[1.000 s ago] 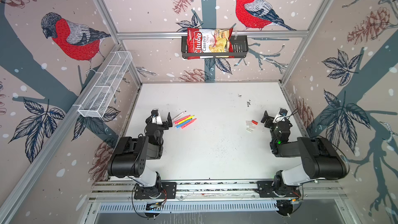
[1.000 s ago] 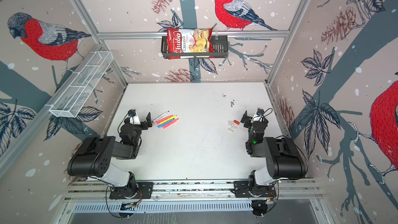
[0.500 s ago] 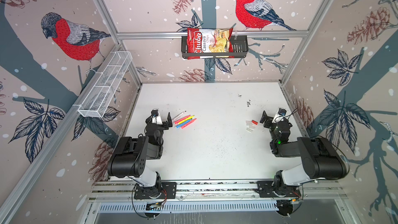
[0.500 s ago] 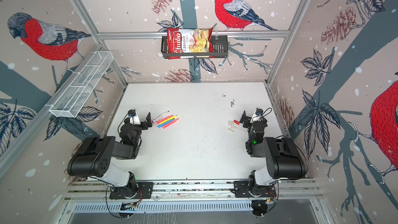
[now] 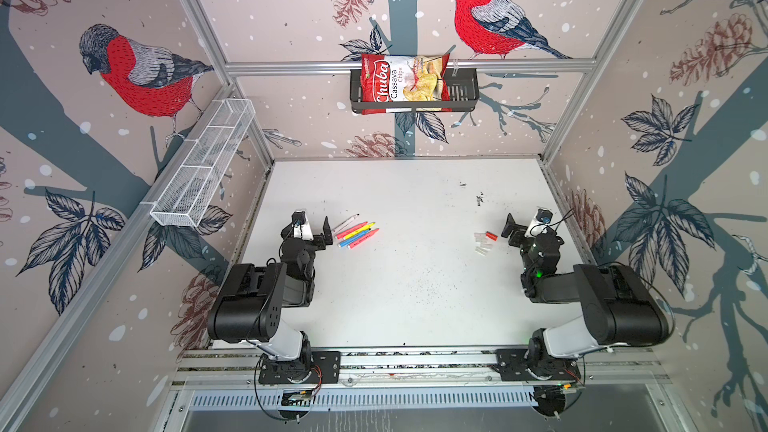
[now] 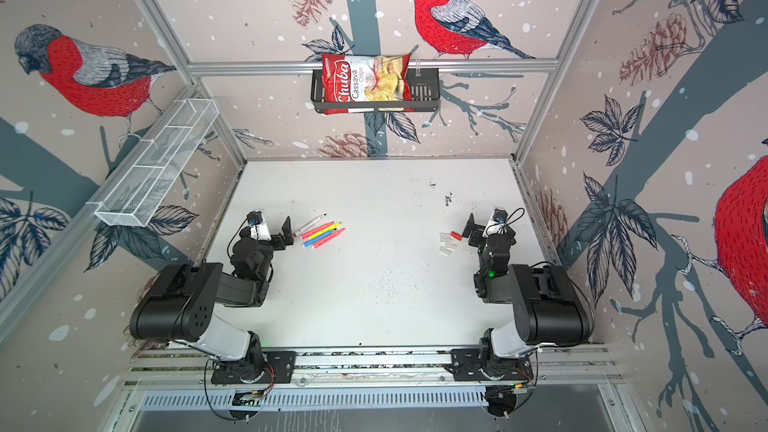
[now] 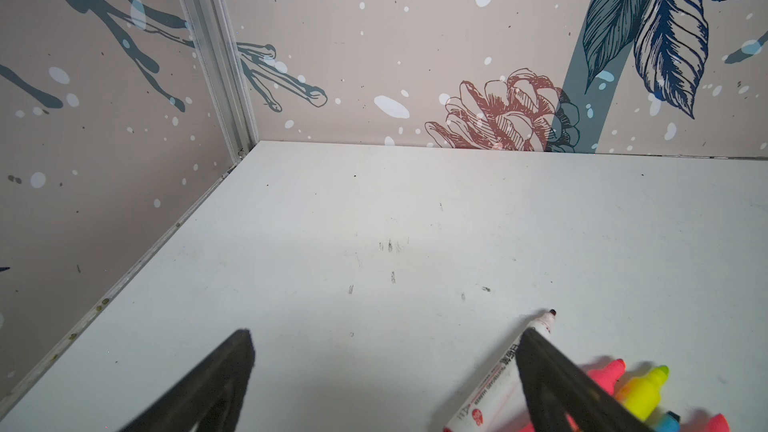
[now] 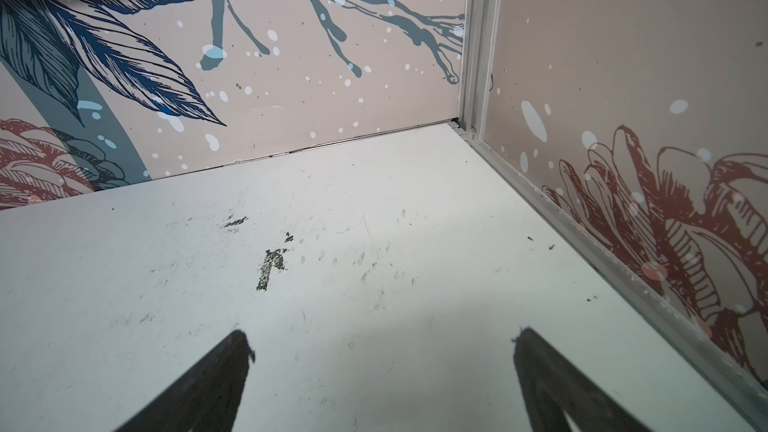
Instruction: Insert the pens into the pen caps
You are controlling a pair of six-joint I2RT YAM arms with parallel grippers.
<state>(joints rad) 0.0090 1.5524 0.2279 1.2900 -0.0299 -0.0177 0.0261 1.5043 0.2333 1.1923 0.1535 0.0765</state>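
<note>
Pens [image 5: 355,231] lie uncapped; the bag [image 5: 405,83] reads "Chuba Cassava Chips"

Your table [image 5: 399,284] is matt white, scuffed with dark rub marks. On it, the pens [image 5: 358,233] look like smooth coloured plastic; the pen caps [image 5: 481,237] look like translucent plastic, one solid red. Above the table's far edge you see a glossy crisp bag [image 5: 399,83], a black perforated basket [image 5: 463,91] and a bare aluminium rail [image 5: 291,67].

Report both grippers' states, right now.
Left gripper: open, jaws wide, holding nothing.
Right gripper: open, jaws wide, holding nothing.
</note>
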